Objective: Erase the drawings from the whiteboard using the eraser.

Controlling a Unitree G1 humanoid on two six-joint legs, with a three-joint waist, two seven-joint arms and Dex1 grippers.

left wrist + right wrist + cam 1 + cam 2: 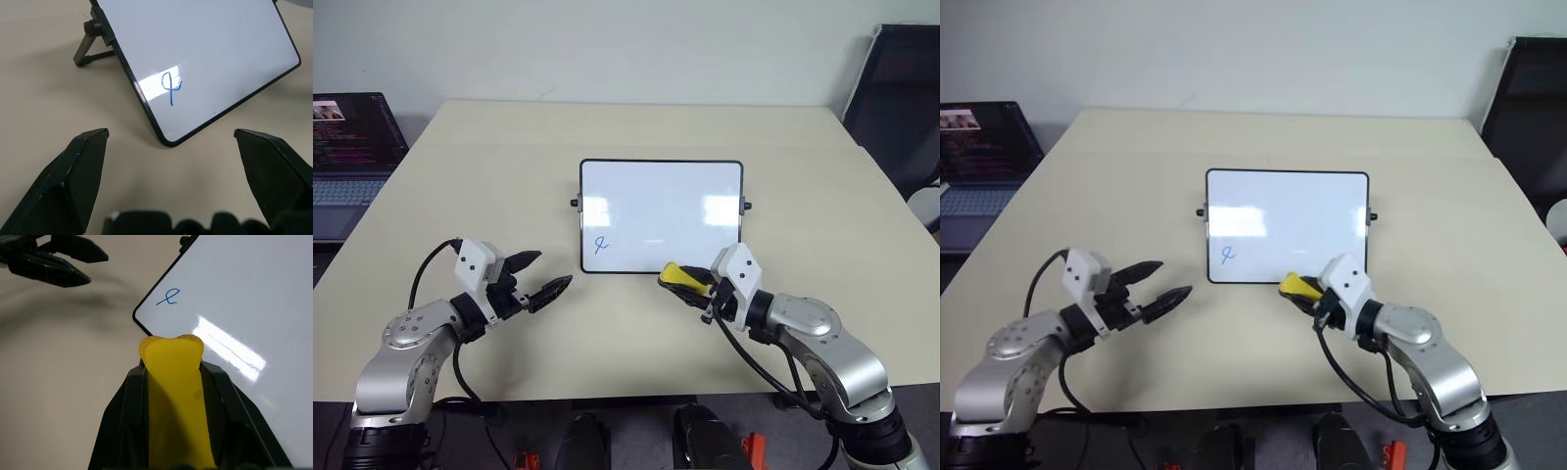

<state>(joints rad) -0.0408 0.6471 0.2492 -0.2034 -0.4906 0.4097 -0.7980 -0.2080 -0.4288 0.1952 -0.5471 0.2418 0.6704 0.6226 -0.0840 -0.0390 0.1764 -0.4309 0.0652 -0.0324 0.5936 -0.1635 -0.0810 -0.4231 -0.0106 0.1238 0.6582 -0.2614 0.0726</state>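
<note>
The tabletop (636,132) carries the whiteboard (662,215) at its middle, with one blue loop (600,245) left in the board's near-left corner. The right claw (685,282) grips the yellow eraser (677,273) at the board's near edge. The left claw (540,277) hangs open, near left of the board. Wiping looks underway; next, the eraser must go left onto the loop.

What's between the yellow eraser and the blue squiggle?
Only bare whiteboard; the head views show nothing between the eraser in the right gripper and the blue squiggle.
</note>
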